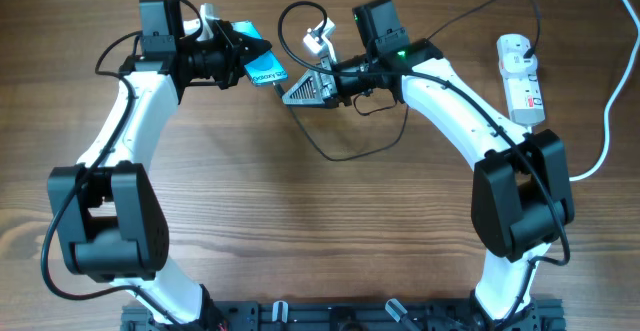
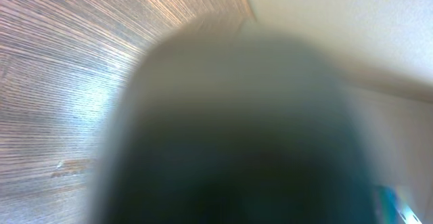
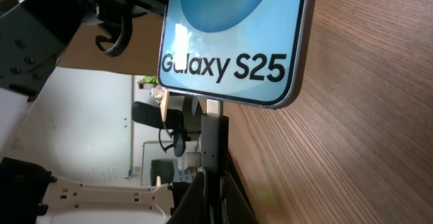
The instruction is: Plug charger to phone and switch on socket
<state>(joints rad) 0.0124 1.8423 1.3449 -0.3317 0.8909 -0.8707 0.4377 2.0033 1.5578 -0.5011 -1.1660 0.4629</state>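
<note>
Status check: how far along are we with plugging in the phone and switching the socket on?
Done: the left hand holds the phone and the right hand grips the charger near its tip. In hand: that tip meets the phone's bottom edge; I cannot tell if it is seated. Left: the socket lies apart from both hands, so switching it on remains.

The table (image 1: 300,231) is brown wood with a long, streaky grain. A white power strip (image 1: 521,79) lies flat near its far right edge, with red marks on its top. A thick white cord (image 1: 609,121) curves over the wood just right of the strip. A thin black cable (image 1: 335,158) leaves the strip's far end, and a slack loop of it rests well to the strip's left.
</note>
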